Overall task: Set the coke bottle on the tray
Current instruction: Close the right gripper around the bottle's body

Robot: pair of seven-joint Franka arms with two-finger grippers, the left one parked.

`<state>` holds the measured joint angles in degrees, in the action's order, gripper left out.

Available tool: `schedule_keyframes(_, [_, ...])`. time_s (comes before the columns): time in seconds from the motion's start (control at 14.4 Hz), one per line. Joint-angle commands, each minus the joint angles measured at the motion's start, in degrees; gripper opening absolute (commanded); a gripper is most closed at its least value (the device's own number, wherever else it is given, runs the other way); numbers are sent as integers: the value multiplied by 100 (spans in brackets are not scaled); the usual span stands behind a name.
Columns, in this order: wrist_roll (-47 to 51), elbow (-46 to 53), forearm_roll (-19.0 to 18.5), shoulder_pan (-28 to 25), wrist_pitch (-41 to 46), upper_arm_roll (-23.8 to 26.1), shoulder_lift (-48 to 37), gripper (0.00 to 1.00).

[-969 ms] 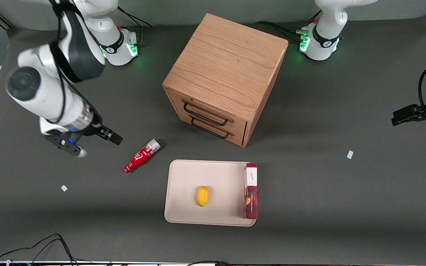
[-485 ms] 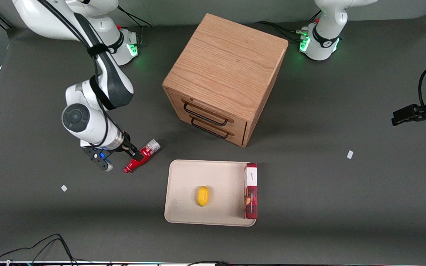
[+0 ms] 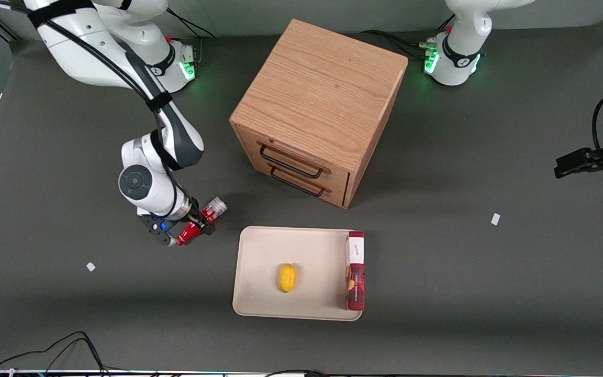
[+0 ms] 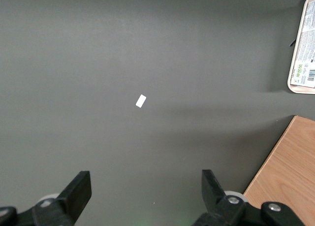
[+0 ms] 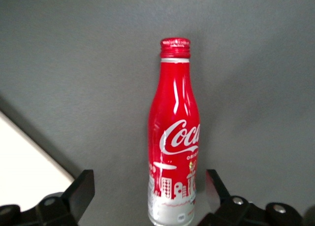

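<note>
Lying on its side on the dark table point(image 3: 437, 262), the coke bottle point(image 3: 212, 211) sits just off the tray point(image 3: 259, 262), toward the working arm's end and a bit farther from the front camera than the tray's nearest corner. Gripper point(image 3: 200, 222) is coming down over the bottle's middle, fingers spread, not yet on each side of the body, not clamped. Only the bottle's silver end and red neck tip show past the gripper in the front view.

On the tray: a yellow lemon point(image 3: 287, 277) near the middle, and a red-and-white box point(image 3: 355, 270) along the edge toward the parked arm's end. Wooden drawer cabinet point(image 3: 318, 107) stands farther from the camera than the tray, two black handles on its front. Nothing lies between bottle and tray. Small white scraps point(image 3: 90, 267) on the table.

Right wrist view shows what the front view hides: full bottle point(image 5: 174, 147) with white script logo, red cap, both fingers point(image 5: 78, 191) apart above it, and a tray corner point(image 5: 24, 162) close by.
</note>
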<state>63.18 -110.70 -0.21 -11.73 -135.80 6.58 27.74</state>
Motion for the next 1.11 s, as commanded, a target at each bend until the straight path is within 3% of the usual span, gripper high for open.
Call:
schedule_keyframes(0.0, [195, -92, -189, 4, -148, 10, 73, 100])
schedule_keyframes(0.42, [186, -242, -216, 4, -579, 1, 284, 100])
schedule_keyframes(0.69, [186, -242, -313, 4, -588, 10, 311, 61])
schedule_keyframes(1.04, [186, -233, -313, 12, -588, 10, 311, 36])
